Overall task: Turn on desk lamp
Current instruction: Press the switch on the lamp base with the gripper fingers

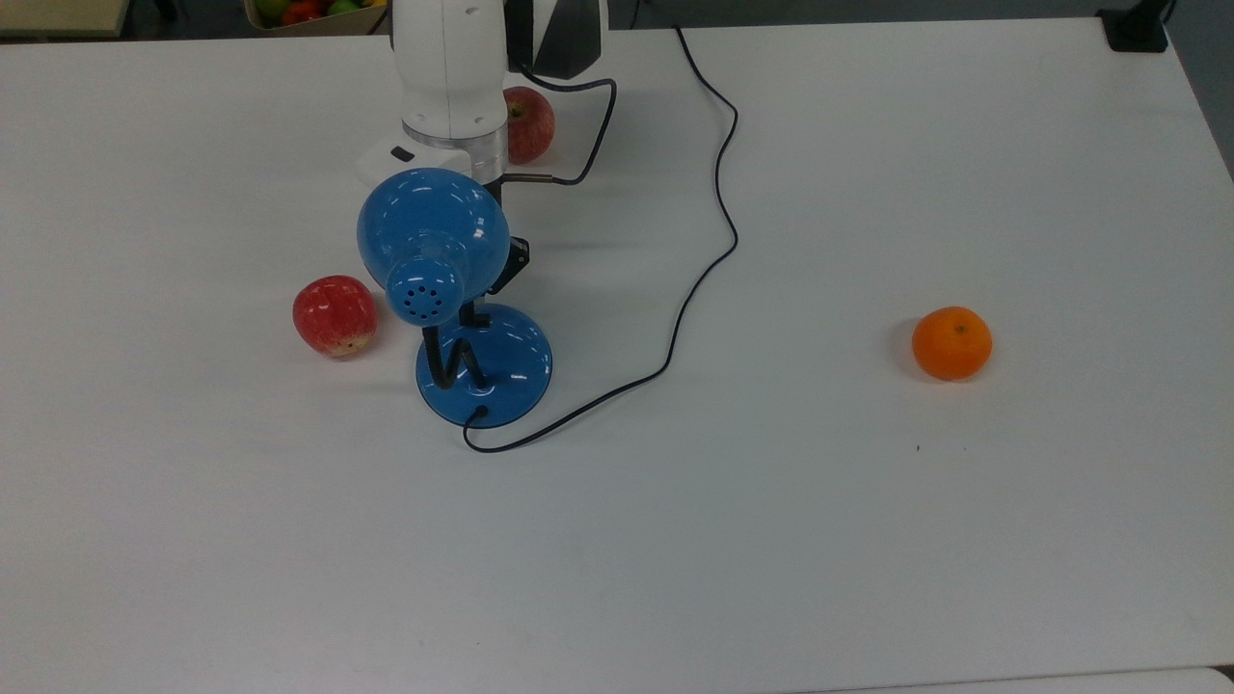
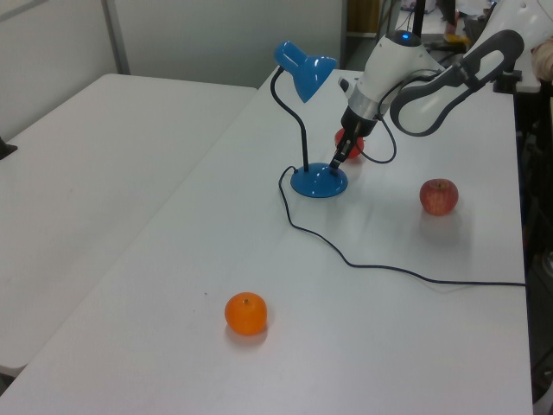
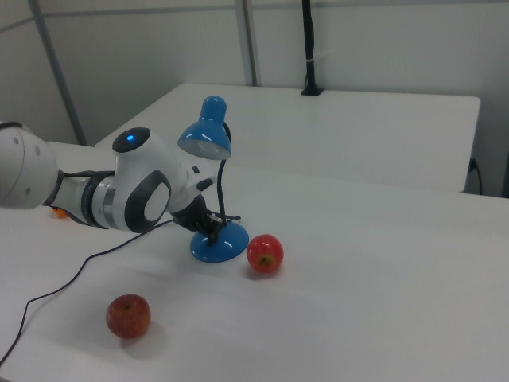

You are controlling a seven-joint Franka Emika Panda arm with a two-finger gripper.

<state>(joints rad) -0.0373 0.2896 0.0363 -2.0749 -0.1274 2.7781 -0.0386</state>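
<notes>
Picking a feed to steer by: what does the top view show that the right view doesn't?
Only the top view shows the vent holes on the lamp's cap. Only the right view looks up into the shade; it looks unlit. Both show the desk lamp, its blue base, two apples and the arm above the base.

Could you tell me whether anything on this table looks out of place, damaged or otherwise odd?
Nothing stands out. The lamp stands upright on its base, its cord trails loosely across the table, and the two apples and the orange sit whole. The gripper is down at the base.
</notes>
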